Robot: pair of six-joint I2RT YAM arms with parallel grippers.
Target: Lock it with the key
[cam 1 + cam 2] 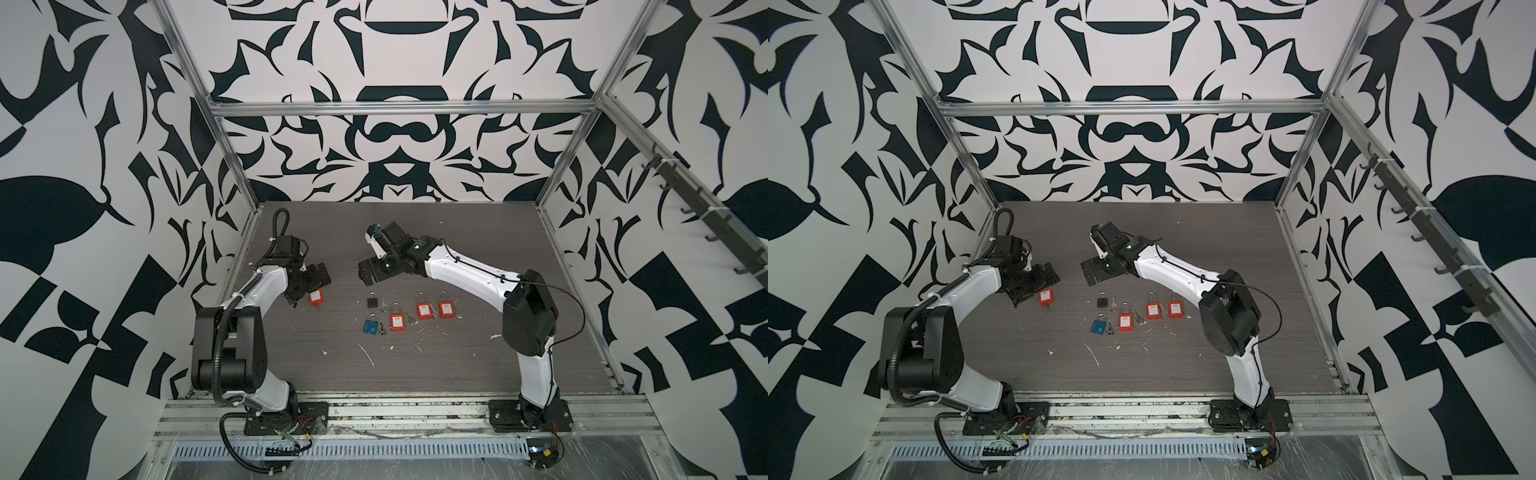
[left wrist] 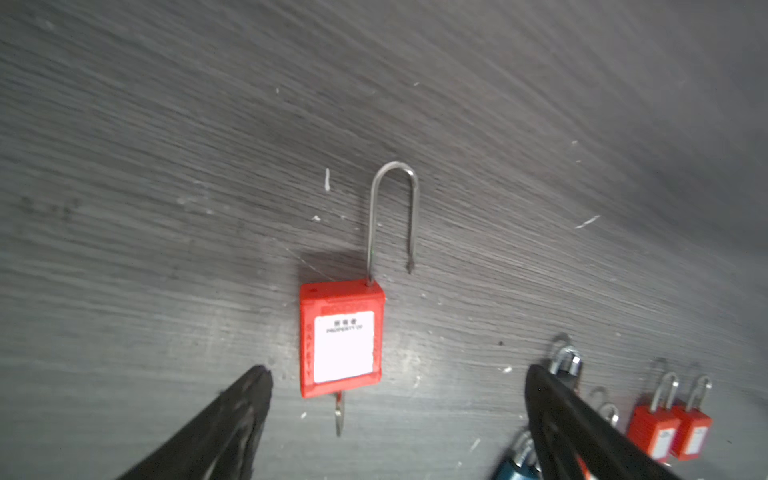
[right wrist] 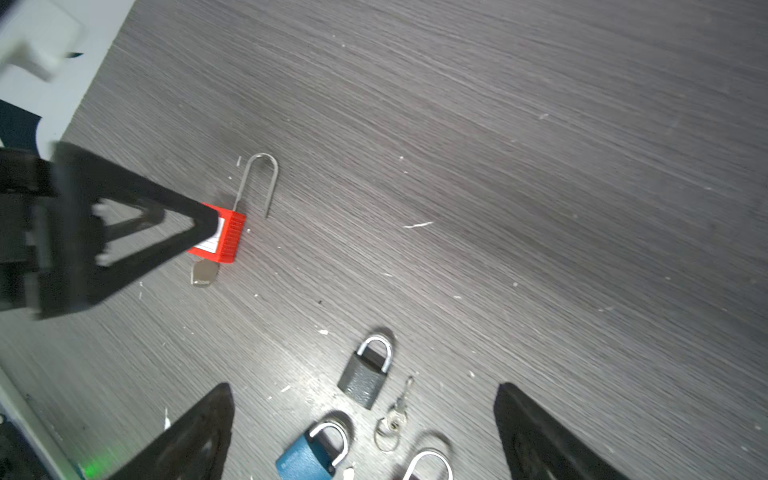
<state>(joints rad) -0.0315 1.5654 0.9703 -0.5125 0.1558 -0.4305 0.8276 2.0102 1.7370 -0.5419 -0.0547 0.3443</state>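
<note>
Beneath the wide left hand, red padlock, shackle hidden in both top views, key blurred, right hand wide, empty.

I see the red padlock lying flat on the grey table, white label up. Its long steel shackle is open, free leg clear of the body. The key sits in the bottom keyway.

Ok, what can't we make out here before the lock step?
- Open red padlock: shackle hidden under the left gripper in both top views.
- Blue padlock: body cut off by the bottom edge, right wrist view.
- Rightmost red padlock: keyed or not, too small in top views.
- Black padlock: mostly behind a finger, left wrist view.
</note>
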